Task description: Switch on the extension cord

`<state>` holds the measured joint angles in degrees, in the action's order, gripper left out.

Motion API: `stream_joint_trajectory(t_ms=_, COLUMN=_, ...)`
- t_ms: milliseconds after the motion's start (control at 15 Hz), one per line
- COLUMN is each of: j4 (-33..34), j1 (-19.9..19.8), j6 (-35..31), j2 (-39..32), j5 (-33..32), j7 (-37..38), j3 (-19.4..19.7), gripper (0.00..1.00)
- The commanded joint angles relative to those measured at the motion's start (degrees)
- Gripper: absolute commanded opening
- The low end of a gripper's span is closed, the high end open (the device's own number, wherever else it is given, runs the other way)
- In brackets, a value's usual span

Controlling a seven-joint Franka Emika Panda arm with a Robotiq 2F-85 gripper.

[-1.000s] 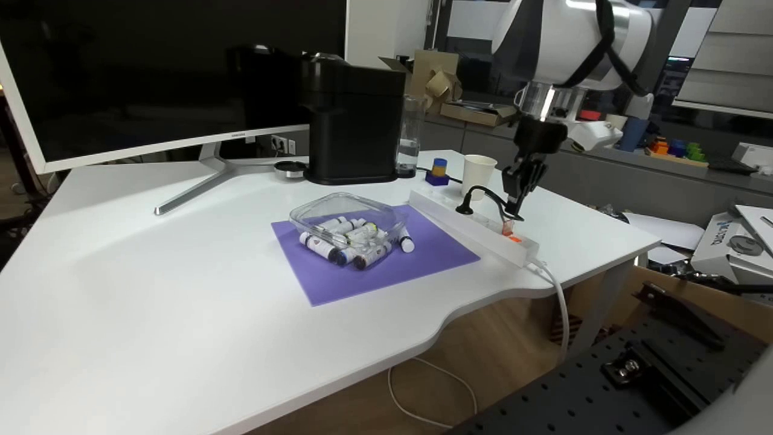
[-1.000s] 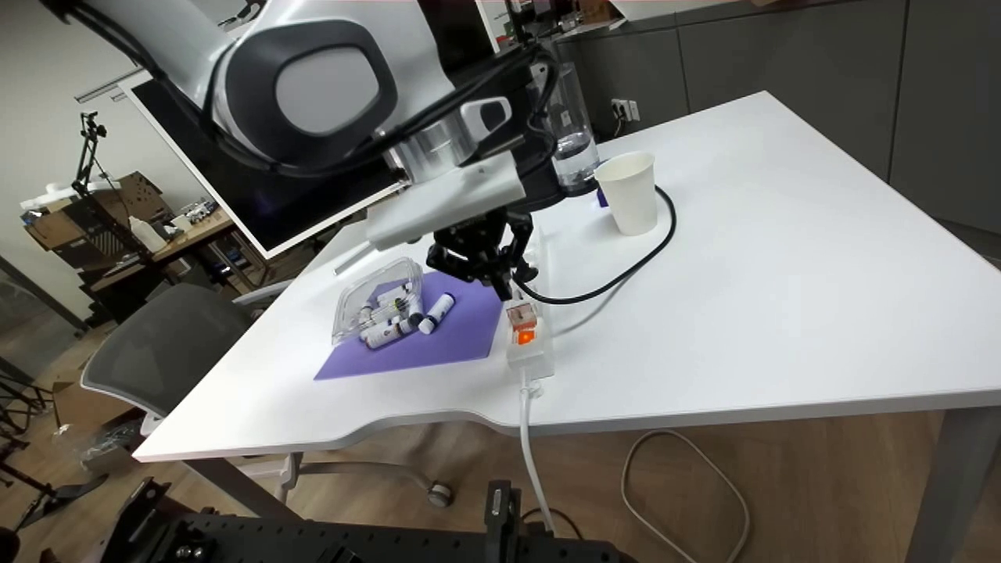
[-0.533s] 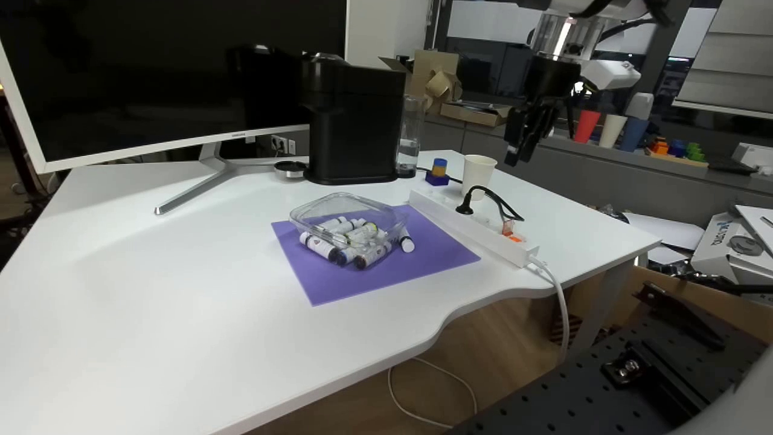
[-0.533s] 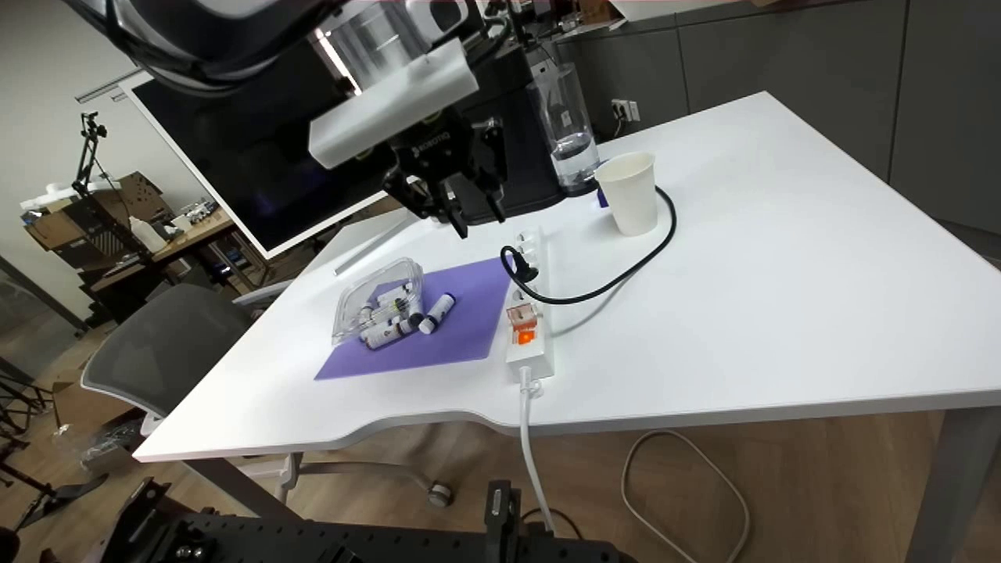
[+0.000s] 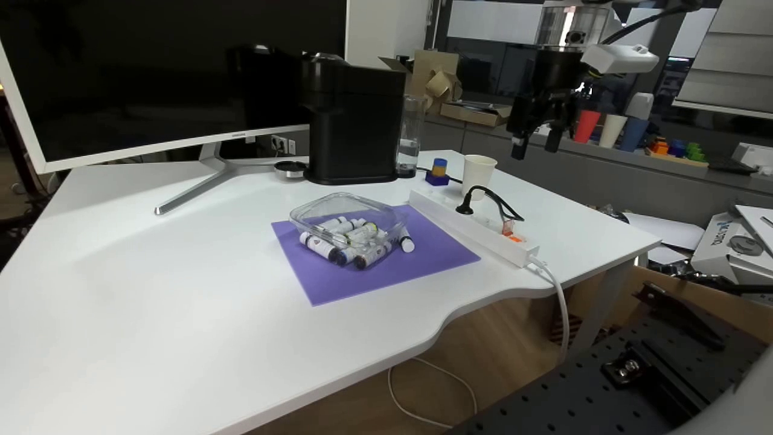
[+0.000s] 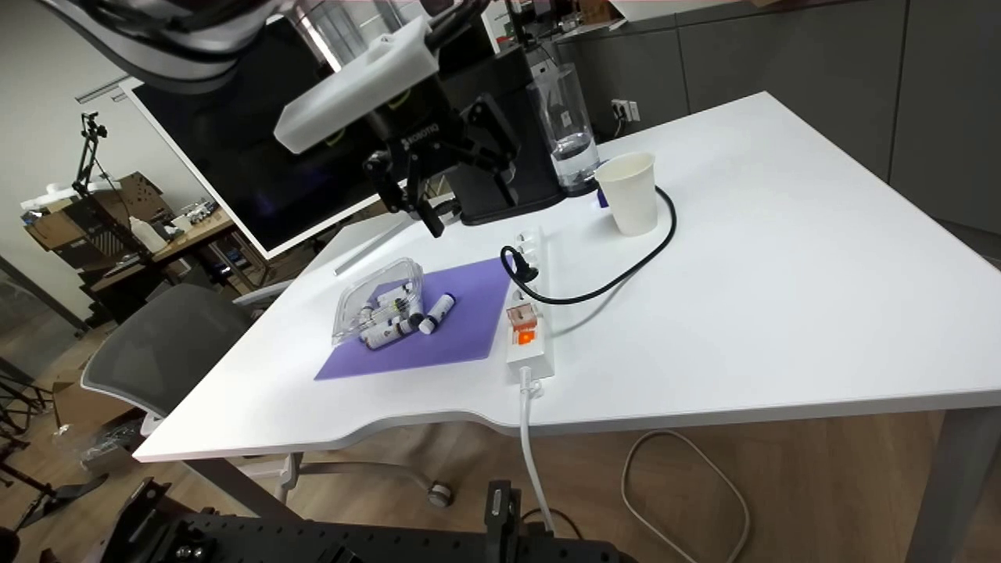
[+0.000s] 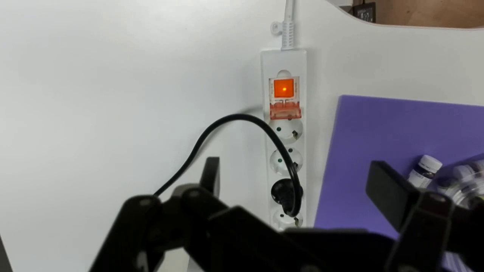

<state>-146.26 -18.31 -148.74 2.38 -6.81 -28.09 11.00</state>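
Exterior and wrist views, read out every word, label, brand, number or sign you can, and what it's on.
"ROBOTIQ": on the gripper.
"SAMSUNG", probably, very small: on the monitor, below its screen.
Too small or blurred to read: labels on the small bottles, lettering on the white box, marks beside the orange switch on the extension cord, and print on the black item at the wrist view's top.

A gripper (image 5: pixel 535 147) with parted jaws, well above and apart from a white strip (image 5: pixel 466 227) on the table (image 5: pixel 181 290). In the strip, a black plug (image 5: pixel 464 208); near the end with the white cord (image 5: pixel 565 326), an orange switch (image 5: pixel 515 238). Just beyond, an upright pale cup (image 5: pixel 477 172). Beside the strip, a purple mat (image 5: pixel 435 251) with bottles (image 5: pixel 320 246) and a clear tub (image 5: pixel 347 204). Farther back, a black machine (image 5: pixel 356 127) and a dark monitor (image 5: pixel 151 72).
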Motion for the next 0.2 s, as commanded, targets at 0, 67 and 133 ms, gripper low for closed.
stream_joint_trajectory(t_ms=0, j4=1.3, j1=1.4, j6=4.1, j2=-0.6, j5=-3.4, j7=6.1, j3=1.4, gripper=1.00)
stream_joint_trajectory(t_ms=67, j4=1.3, j1=1.6, j6=5.0, j2=-0.6, j5=-3.4, j7=6.2, j3=1.5, gripper=1.00)
stream_joint_trajectory(t_ms=133, j4=1.5, j1=1.6, j6=6.3, j2=-0.7, j5=-4.4, j7=7.4, j3=1.6, gripper=1.00)
